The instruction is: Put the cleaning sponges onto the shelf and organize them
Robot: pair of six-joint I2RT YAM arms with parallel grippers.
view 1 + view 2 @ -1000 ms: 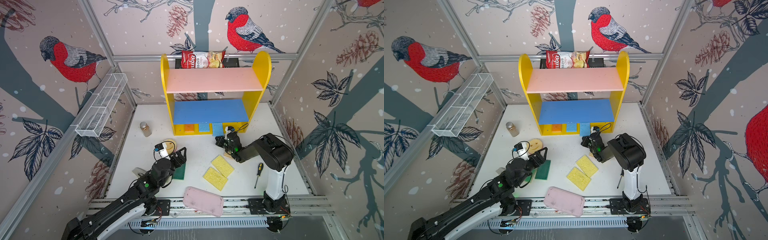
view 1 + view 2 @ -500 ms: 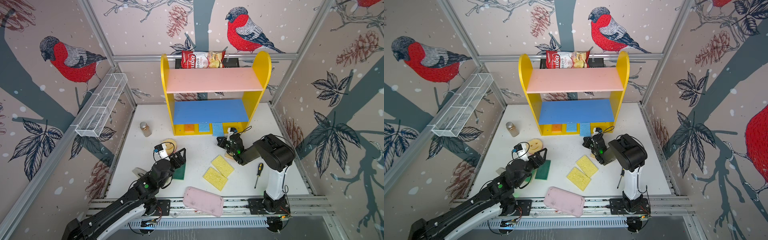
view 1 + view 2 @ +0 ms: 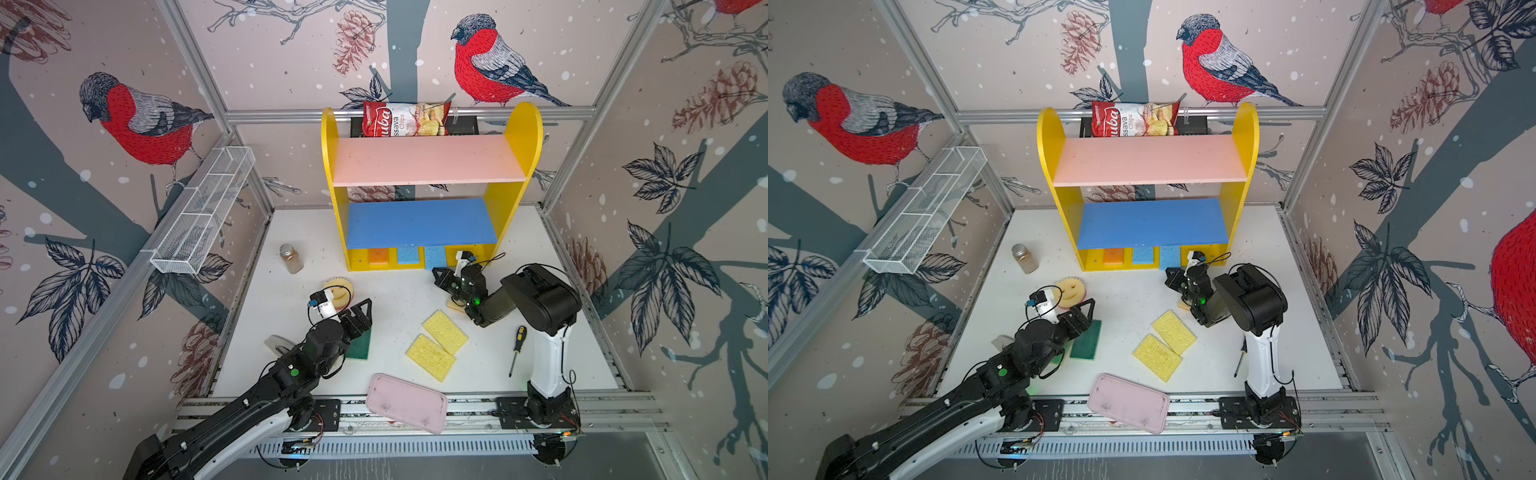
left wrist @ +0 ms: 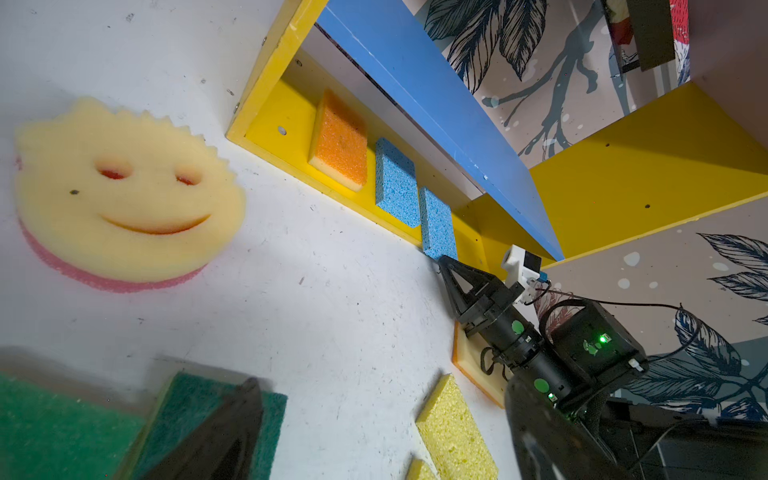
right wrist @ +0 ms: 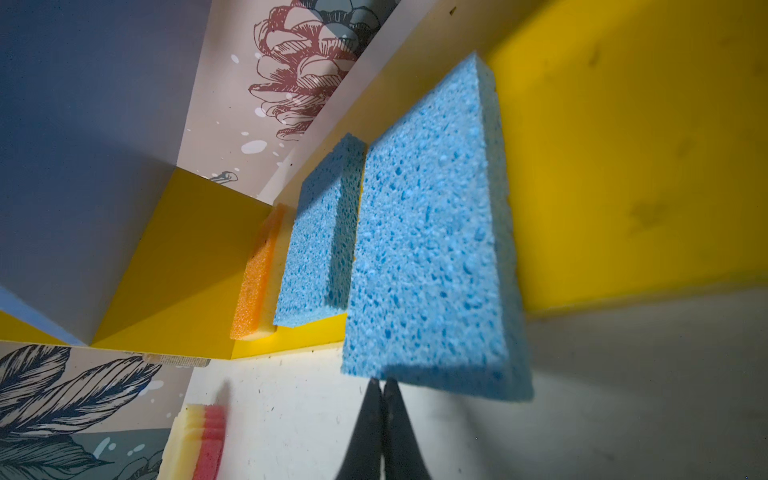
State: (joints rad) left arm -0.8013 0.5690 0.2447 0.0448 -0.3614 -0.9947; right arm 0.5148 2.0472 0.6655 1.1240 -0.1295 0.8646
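Now left claw (image 3: pixel 360 316) gapes over green sponge (image 3: pixel 360 350) (right claw (image 3: pixel 437 274) pinched empty beside shelf (image 3: pixel 515 166)).

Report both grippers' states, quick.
Left gripper: open, above the green sponge, holding nothing.
Right gripper: shut, empty, tips by the blue sponge.

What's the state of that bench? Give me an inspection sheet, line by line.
Surface: white table, dark specks.
Job's things: shelf base holds orange sponge and two blue sponges; smiley sponge, green sponge, two yellow sponges, tan sponge on table.
Clutter: spice jar, screwdriver, pink tray, chips bag.
Grippers: left gripper open over green sponge; right gripper shut, empty.
Cables: camera leads looped at wrists.
Surroundings: bird-print walls, wire rack.
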